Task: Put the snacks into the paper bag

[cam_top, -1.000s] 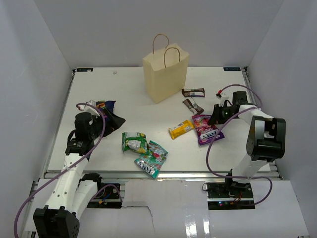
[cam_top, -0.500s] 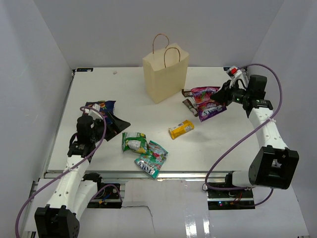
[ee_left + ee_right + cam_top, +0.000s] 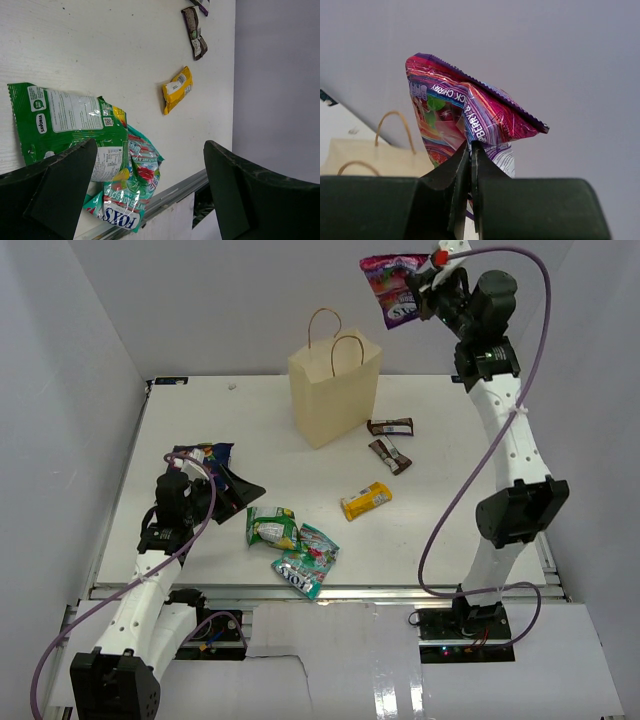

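Well, on the left the left gripper (image 3: 150, 150) hangs spread wide, empty, near the green pouch (image 3: 272, 528) and teal pouch (image 3: 307, 565). Mid-table, far side, stands the paper bag (image 3: 335, 390). High to its right, the right gripper (image 3: 425, 295) pinches a purple candy bag (image 3: 393, 285).

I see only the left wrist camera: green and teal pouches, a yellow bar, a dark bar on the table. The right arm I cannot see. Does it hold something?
Observer: Yes. The right gripper is shut on a purple candy bag, high above the table.
Operator: Where is the paper bag?
Observer: The paper bag stands upright on the far part of the table. In the top view the held packet shows above and right of its handles.
Operator: Is any snack near my gripper that I miss?
Observer: Yes. A dark blue packet lies beside the open left gripper, on its far side.
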`<state>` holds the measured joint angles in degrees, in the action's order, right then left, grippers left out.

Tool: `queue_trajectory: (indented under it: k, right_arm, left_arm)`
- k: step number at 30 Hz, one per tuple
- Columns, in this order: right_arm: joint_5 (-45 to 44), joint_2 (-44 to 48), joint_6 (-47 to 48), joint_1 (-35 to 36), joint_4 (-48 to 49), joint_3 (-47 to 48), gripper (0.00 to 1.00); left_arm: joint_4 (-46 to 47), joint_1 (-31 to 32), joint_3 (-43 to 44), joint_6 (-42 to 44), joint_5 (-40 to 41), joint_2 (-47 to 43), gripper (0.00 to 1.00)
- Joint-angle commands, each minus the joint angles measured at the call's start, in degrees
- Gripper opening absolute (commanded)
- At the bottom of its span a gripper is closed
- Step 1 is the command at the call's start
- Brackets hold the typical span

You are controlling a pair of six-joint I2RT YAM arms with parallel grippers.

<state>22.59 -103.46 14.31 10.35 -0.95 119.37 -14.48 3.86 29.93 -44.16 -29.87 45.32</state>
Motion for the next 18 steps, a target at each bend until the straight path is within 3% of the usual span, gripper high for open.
queue_trajectory:
  k: [1, 7, 18]
  right_arm:
    - [-7.6, -6.5, 3.5, 3.0, 5.0, 10.0, 0.08]
    - [-4.4, -12.4, 5.3, 6.6, 13.3, 10.4, 0.08]
    - [2.7, -9.7, 4.6, 8.3, 16.6, -2.0, 0.08]
  left_arm:
    - [1.2, 0.0, -0.3, -0.3, -0.9, -1.0, 0.98]
    - [0.3, 0.0, 0.1, -0.2, -0.3, -0.8, 0.98]
    - [-2.6, 0.0, 4.0, 3.0, 5.9, 0.7, 0.98]
